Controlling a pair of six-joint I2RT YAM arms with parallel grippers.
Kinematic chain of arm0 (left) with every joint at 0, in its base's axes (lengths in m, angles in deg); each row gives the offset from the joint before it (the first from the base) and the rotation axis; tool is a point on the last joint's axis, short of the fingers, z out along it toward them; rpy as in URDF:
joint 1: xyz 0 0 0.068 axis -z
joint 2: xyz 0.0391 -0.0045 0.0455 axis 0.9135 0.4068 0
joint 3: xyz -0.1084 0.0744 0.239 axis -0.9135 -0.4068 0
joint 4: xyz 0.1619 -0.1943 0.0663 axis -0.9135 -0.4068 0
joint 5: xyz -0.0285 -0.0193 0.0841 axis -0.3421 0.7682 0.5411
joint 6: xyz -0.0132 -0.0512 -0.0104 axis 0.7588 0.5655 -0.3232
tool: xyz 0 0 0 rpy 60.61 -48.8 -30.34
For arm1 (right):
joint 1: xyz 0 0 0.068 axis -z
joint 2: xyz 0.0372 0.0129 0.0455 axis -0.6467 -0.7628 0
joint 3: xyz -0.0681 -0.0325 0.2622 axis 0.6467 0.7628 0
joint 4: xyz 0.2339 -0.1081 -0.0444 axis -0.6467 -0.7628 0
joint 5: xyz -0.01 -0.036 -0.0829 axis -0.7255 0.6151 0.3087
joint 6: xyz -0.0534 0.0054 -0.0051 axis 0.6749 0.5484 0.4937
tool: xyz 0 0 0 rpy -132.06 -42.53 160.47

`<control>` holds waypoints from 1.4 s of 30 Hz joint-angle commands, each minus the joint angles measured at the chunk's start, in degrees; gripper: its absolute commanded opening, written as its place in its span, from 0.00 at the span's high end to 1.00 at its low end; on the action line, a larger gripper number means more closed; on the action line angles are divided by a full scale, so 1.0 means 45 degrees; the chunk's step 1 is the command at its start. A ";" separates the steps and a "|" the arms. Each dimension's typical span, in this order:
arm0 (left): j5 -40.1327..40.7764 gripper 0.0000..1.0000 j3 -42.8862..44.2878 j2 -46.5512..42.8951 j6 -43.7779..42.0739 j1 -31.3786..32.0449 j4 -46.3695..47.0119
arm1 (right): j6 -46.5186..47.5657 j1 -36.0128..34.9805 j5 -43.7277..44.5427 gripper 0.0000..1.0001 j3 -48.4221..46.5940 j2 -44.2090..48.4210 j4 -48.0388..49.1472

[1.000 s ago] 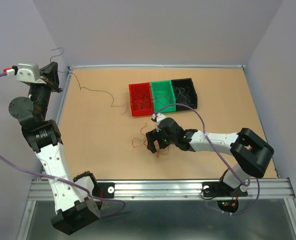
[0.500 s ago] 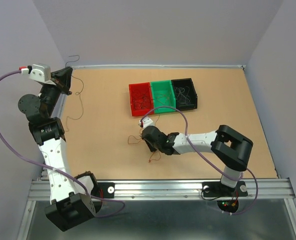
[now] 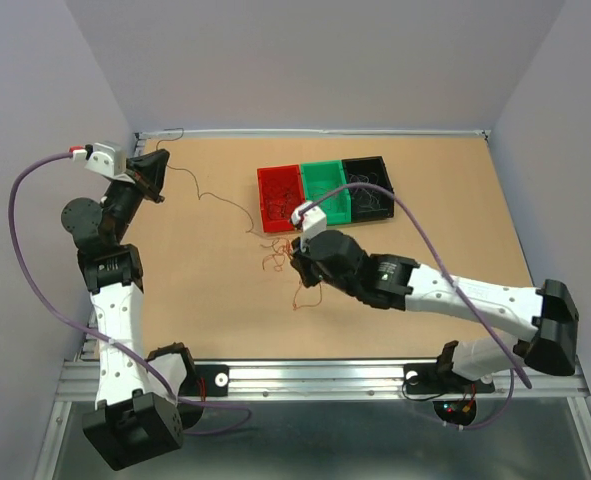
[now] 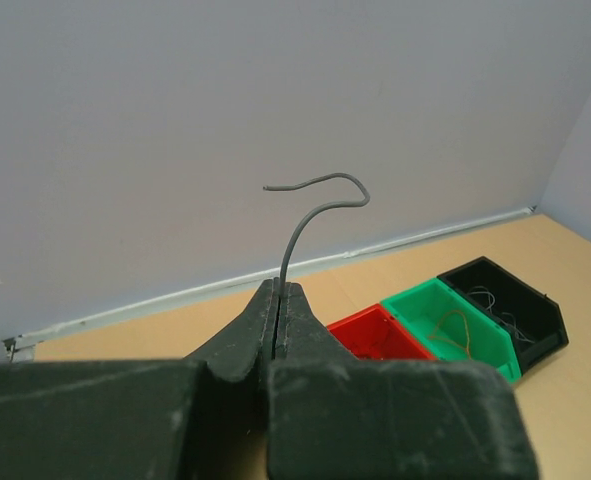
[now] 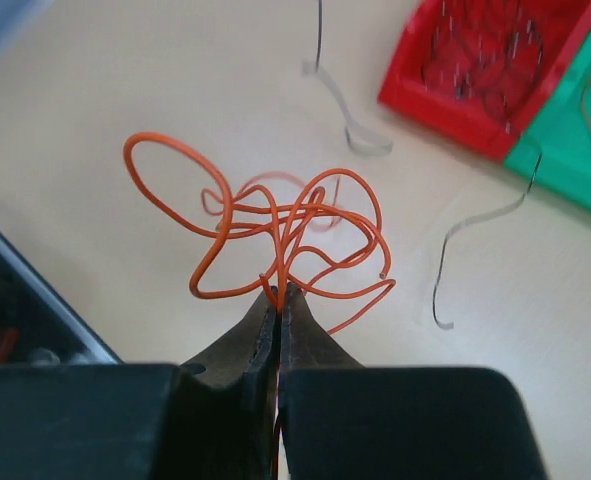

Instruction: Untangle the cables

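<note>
The cables lie apart as two lots. A thin grey-black wire (image 3: 215, 197) runs from my left gripper (image 3: 160, 166) at the far left corner across the table towards the red bin. In the left wrist view the left gripper (image 4: 278, 287) is shut on this grey wire (image 4: 310, 215), whose curled end sticks up past the tips. A curly orange tangle (image 3: 275, 261) is held up above mid-table in front of the bins. My right gripper (image 5: 279, 291) is shut on strands of the orange tangle (image 5: 275, 225), with the grey wire's loose end (image 5: 350, 128) lying on the table beyond it.
Red (image 3: 280, 196), green (image 3: 325, 190) and black (image 3: 370, 184) bins stand side by side at the back centre, each holding thin wires. The table's raised edge runs just beside the left gripper. The right arm (image 3: 455, 292) stretches across the near right.
The right gripper went from open to shut on the orange tangle, and its arm swung round. The left gripper carried the grey wire rightward along the back-left corner.
</note>
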 commanded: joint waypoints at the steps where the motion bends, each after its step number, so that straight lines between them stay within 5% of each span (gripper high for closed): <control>1: 0.0047 1.00 -0.0061 -0.0230 -0.0014 0.0236 0.1058 | 0.0374 0.0571 -0.0352 0.99 -0.2492 0.0472 -0.0532; 7: 0.0203 1.00 -0.0334 -0.0679 -0.0189 0.0314 0.1058 | -0.0036 0.4783 -0.2949 0.99 -0.4603 -0.0425 -0.0787; 16: 0.0866 1.00 -0.1095 -0.1987 -0.0228 0.0334 0.1117 | -0.0291 0.7934 -0.4669 0.99 -0.7842 -0.4559 -0.0904; 24: 0.1004 0.99 -0.1409 -0.2672 -0.0287 0.0314 0.1136 | -0.0057 0.8347 -0.4571 0.99 -0.9800 -0.6969 -0.1178; 42: 0.1199 0.99 -0.2581 -0.2320 0.0533 0.0334 0.2523 | 0.0237 0.8347 -0.4513 0.99 -0.8142 -0.4450 -0.1236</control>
